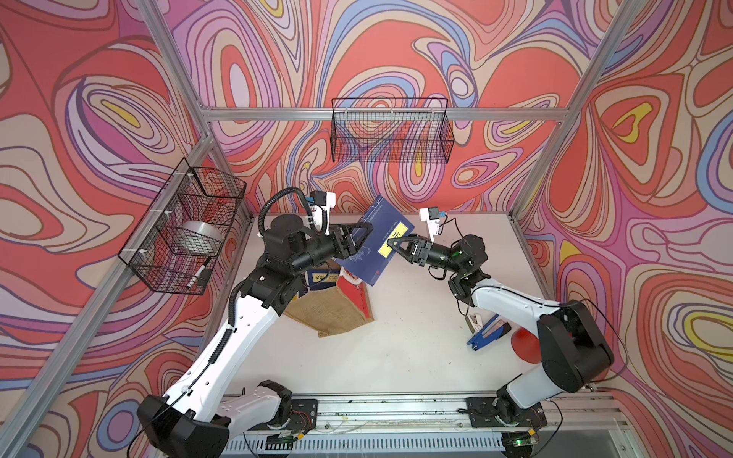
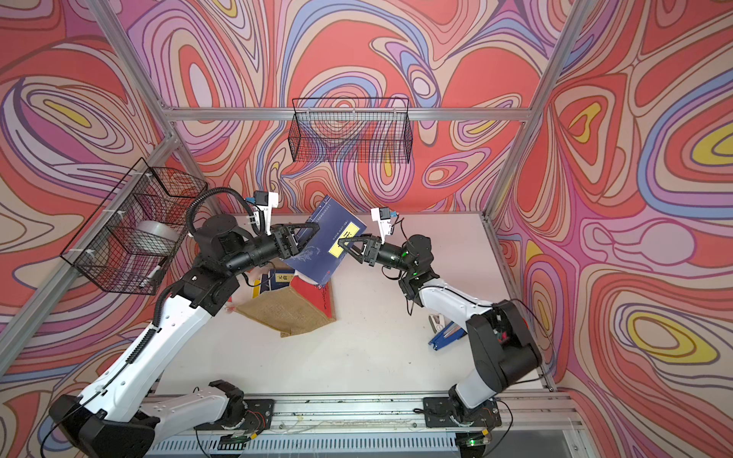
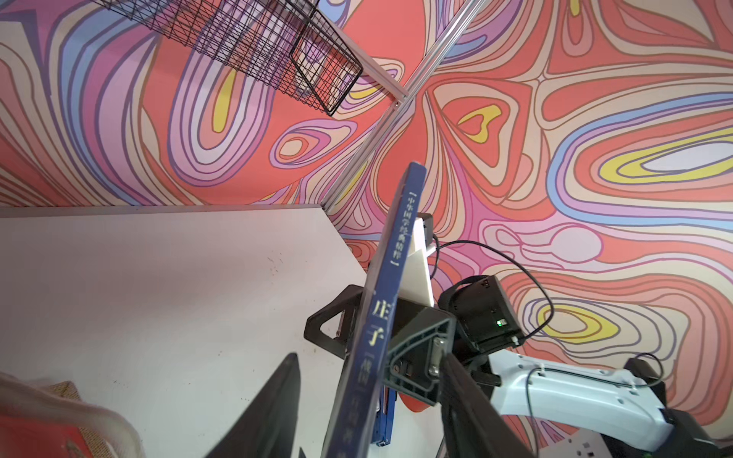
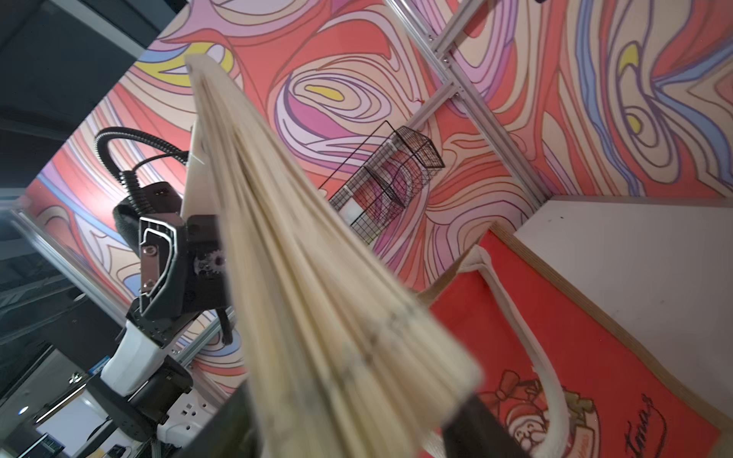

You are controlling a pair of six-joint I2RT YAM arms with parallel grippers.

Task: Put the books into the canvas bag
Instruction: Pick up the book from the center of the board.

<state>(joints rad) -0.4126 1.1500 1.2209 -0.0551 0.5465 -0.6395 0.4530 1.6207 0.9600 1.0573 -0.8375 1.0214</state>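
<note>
A navy book (image 1: 371, 257) (image 2: 321, 250) with a yellow title label hangs tilted in the air above the canvas bag (image 1: 333, 313) (image 2: 289, 313). My left gripper (image 1: 365, 240) (image 3: 369, 357) holds its spine (image 3: 396, 238) side. Opposite it, my right gripper (image 1: 390, 242) (image 4: 349, 416) is closing on the page edges (image 4: 277, 238). The tan jute bag lies on the table with a red panel (image 4: 595, 357) and a white rope handle (image 4: 511, 317). Another navy book (image 1: 319, 277) shows in its mouth, partly hidden under my left arm.
A blue stapler (image 1: 486, 331) and a red round object (image 1: 523, 345) lie by my right arm. One black wire basket (image 1: 390, 131) hangs on the back wall. Another (image 1: 186, 226) on the left wall holds a tape roll (image 1: 200, 234).
</note>
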